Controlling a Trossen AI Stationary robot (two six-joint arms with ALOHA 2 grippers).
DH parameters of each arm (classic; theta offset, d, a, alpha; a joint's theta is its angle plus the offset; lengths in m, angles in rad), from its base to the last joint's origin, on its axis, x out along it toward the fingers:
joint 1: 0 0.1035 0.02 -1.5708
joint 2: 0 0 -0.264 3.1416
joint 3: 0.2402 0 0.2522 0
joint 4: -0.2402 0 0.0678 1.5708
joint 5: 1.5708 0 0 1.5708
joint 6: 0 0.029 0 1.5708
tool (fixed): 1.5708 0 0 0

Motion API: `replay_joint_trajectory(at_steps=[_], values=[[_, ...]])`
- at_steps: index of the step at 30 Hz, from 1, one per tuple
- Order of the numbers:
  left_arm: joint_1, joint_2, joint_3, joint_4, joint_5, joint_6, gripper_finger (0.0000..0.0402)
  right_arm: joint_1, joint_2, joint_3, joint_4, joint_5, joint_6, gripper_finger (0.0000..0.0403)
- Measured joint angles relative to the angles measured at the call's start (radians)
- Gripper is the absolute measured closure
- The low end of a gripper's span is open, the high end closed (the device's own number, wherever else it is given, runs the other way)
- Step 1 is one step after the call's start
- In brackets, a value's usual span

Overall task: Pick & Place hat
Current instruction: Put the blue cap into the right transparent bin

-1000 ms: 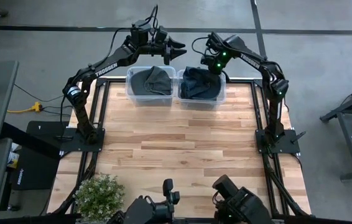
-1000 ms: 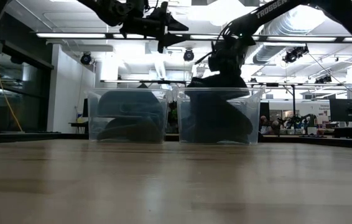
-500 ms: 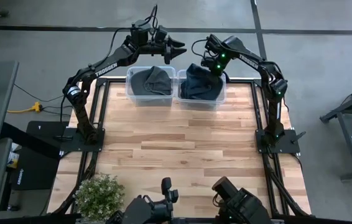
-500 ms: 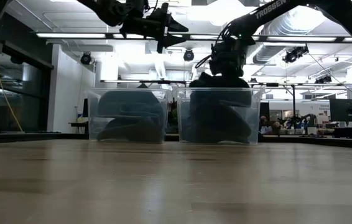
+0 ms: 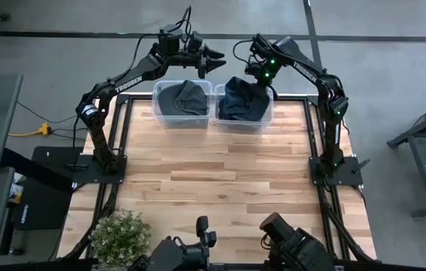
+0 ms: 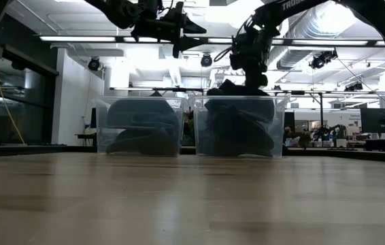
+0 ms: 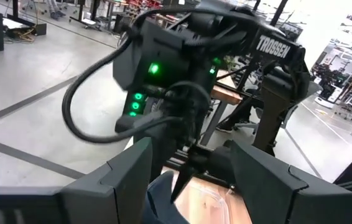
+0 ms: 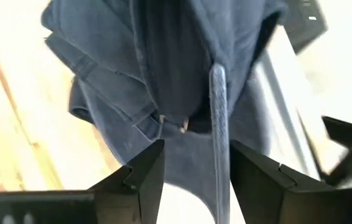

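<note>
At the far edge of the wooden surface (image 5: 220,162) two clear bins stood side by side. The right bin (image 5: 244,104) held a heap of dark blue hats (image 5: 241,98), piled above its rim and draped over the far wall. The right gripper (image 5: 257,69) hovered just above that heap, its jaws parted with nothing between them; the right wrist view showed blue fabric (image 8: 163,68) below the spread fingers (image 8: 140,177), not grasped. The left bin (image 5: 182,102) held grey hats (image 5: 183,96). The left gripper (image 5: 214,59) hung raised beyond the left bin, jaws released and empty.
</note>
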Motion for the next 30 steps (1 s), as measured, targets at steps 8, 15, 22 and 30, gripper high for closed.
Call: replay_joint_trajectory(at_steps=[8,15,22,30], values=[[0.0,0.0,0.0,0.01,-0.013,0.0,0.0184,0.0,0.0,0.152,-0.04,0.184,0.051,0.0241],[0.0,0.0,0.0,0.002,-0.097,0.009,0.0184,0.018,-0.002,0.3,0.003,0.113,0.06,0.0331],[0.001,0.0,0.0,-0.065,-0.271,0.058,0.0184,0.047,-0.017,0.247,0.1,0.057,0.092,0.0398],[0.034,0.0,0.0,-0.104,-0.315,0.063,0.0184,0.09,-0.015,0.129,0.203,0.123,0.151,0.0402]])
